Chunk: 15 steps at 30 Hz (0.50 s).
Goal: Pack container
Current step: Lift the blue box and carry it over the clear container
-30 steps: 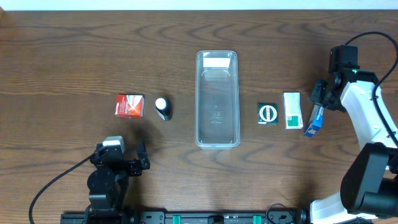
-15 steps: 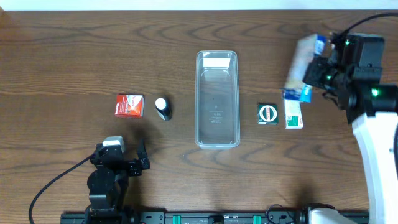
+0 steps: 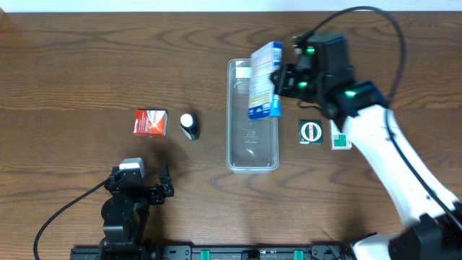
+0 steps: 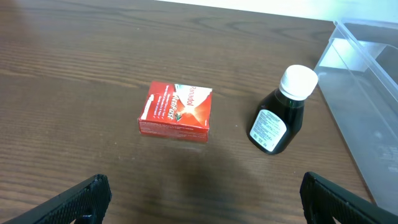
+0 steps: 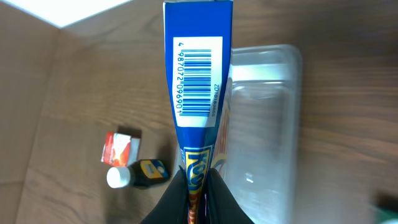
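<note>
Judged light and crushable, the blue carton (image 3: 264, 81) is clamped endwise by the right gripper (image 5: 198, 193) above the container (image 3: 253, 148), with the left gripper (image 4: 202, 199) spread apart by the near edge.

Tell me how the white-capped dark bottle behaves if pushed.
The bottle seems to stand upright on a small base, so a push near its white cap would probably tip it. Its body looks rounded, so it might then roll. Pushed low, it would likely just slide.

box (image 3: 264, 81): blue (a white barcode panel is seen)
small carton (image 3: 150, 123): red, white
bottle (image 3: 189, 126): dark, white cap
</note>
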Available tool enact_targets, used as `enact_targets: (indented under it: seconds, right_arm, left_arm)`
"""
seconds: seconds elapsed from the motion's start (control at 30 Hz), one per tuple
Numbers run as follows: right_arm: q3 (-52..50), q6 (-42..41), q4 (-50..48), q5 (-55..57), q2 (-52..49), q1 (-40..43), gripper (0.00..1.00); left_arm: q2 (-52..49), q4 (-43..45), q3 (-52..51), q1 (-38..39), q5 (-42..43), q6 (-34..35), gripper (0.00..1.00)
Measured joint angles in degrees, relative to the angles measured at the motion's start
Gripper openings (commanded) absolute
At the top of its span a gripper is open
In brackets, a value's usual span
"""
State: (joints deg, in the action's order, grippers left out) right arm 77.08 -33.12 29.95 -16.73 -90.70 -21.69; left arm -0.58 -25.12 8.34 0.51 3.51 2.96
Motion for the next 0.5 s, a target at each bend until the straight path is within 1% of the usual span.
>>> enact_targets:
  seconds: [0.13,0.5]
  right_arm:
    - [0.0,-1.3,-3.5,-0.6,-5.2,-2.1,0.08]
    - [0.0,-3.8,-7.5,-1.8,-16.1,-2.1,0.07]
  left_arm:
    - [0.0,0.0,0.0,0.0,0.0,0.0,0.98]
    - [0.0,0.0,0.0,0.0,0.0,0.0,0.98]
